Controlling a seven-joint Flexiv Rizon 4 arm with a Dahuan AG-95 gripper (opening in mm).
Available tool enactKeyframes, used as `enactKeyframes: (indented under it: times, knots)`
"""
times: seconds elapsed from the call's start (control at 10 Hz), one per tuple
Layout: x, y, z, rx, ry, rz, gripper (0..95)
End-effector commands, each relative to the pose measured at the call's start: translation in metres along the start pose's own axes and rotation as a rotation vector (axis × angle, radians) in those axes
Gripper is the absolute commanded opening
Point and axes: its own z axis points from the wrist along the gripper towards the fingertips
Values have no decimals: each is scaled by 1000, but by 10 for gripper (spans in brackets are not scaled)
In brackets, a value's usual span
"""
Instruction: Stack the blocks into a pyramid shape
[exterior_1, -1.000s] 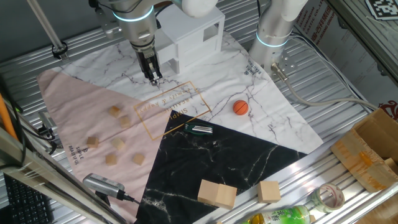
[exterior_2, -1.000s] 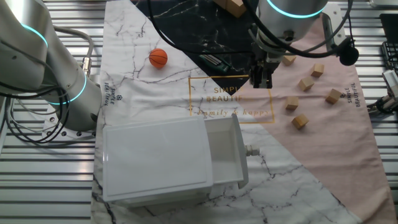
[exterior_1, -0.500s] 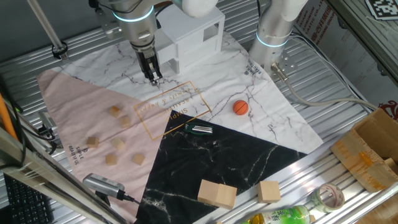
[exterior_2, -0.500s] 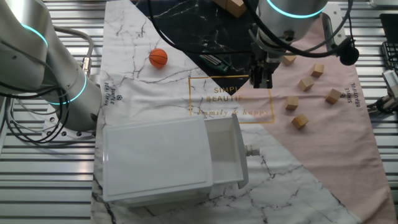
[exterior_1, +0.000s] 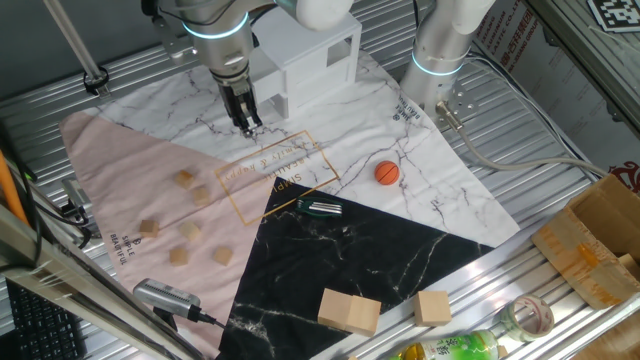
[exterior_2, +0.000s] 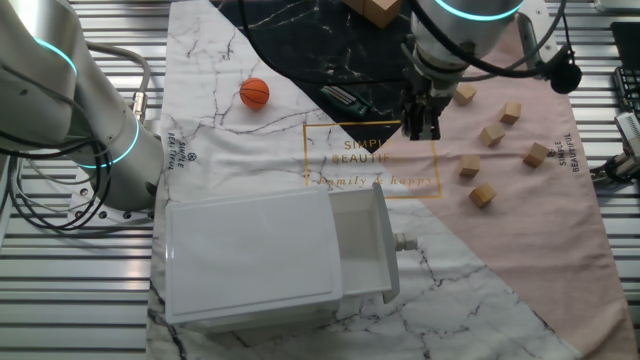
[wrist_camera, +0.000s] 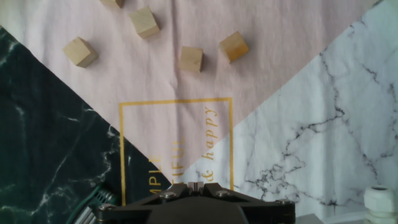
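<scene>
Several small light-tan blocks lie scattered and apart on the pink part of the cloth, among them one (exterior_1: 184, 178), another (exterior_1: 222, 256) and a third (exterior_2: 483, 195); none rests on another. In the hand view several of them show near the top edge, such as one block (wrist_camera: 191, 58) and its neighbour (wrist_camera: 233, 46). My gripper (exterior_1: 246, 125) (exterior_2: 420, 128) hangs over the gold-framed lettering on the cloth, away from the blocks. Its fingertips (wrist_camera: 195, 185) are shut together with nothing between them.
A white open-fronted box (exterior_1: 305, 60) (exterior_2: 270, 255) stands behind the gripper. An orange ball (exterior_1: 387, 172) and a dark clip-like object (exterior_1: 320, 208) lie on the cloth. Three larger wooden blocks (exterior_1: 349, 311) (exterior_1: 433, 307) sit at the front. A second arm's base (exterior_1: 440, 50) stands at the back right.
The arm's upper part has shifted very slightly; the fingertips stay over the same spot. The blocks have not moved.
</scene>
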Motion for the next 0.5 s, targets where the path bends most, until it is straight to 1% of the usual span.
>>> enactKeyframes:
  times: [0.1,0.4,0.5]
  knots:
    - [0,0,1,-3,-1,26,0]
    - [0,0,1,1,2,33,0]
    - [0,0,1,-1,3,35,0]
